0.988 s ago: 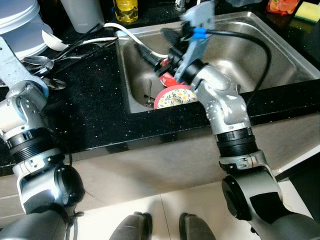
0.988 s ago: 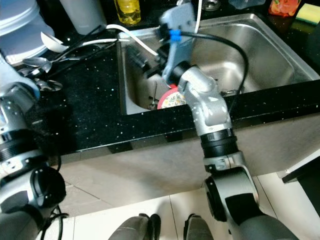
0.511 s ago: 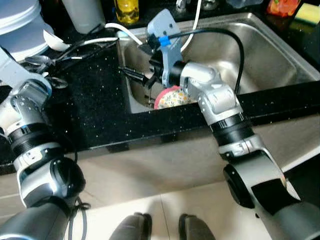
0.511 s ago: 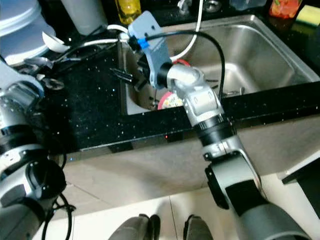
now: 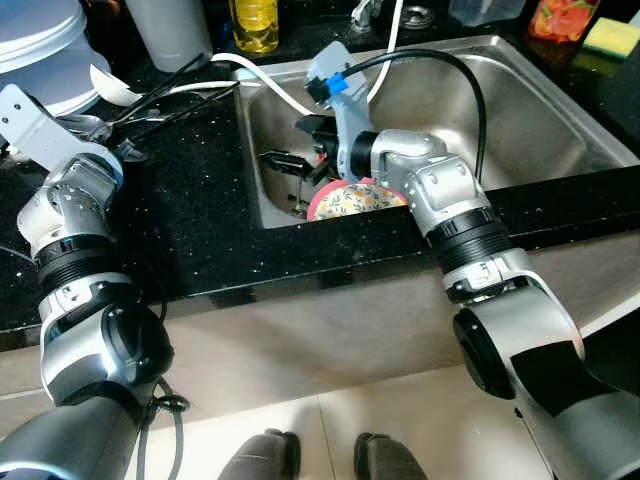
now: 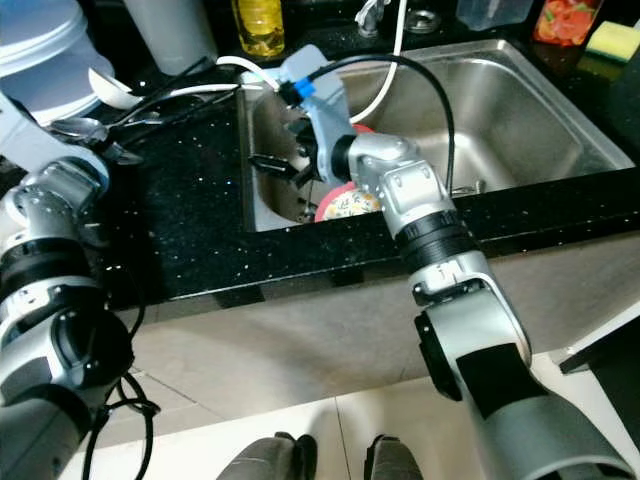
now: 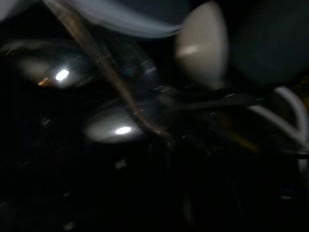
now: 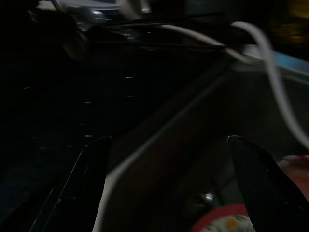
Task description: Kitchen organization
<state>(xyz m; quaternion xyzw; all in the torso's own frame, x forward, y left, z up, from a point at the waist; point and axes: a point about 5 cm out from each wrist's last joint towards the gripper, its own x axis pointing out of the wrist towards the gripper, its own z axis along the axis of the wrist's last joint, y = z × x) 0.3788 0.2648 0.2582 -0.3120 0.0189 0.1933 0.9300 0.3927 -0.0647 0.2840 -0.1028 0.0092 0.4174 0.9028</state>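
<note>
A floral plate with a red rim [image 5: 350, 198] leans in the left part of the steel sink [image 5: 560, 110]. My right gripper [image 5: 296, 146] hangs just above and to the left of it, close to the sink's left wall. Its fingers [image 8: 82, 179] stand wide open with nothing between them, and the plate's edge [image 8: 227, 223] shows below them. My left gripper [image 5: 128, 152] reaches over the black counter [image 5: 190, 220] toward a pile of cutlery. Metal spoons [image 7: 111, 126] and a white ladle [image 7: 203, 43] lie close before it in the dark left wrist view.
A white hose [image 5: 262, 82] runs from the counter into the sink. White stacked bowls [image 5: 40, 45], a grey cup [image 5: 180, 28] and a yellow bottle [image 5: 252, 20] stand at the back left. A yellow sponge [image 5: 610, 34] and a red container [image 5: 562, 18] sit behind the sink.
My right arm turned and settled lower, with its open gripper by the left wall. My left arm moved toward the cutlery.
</note>
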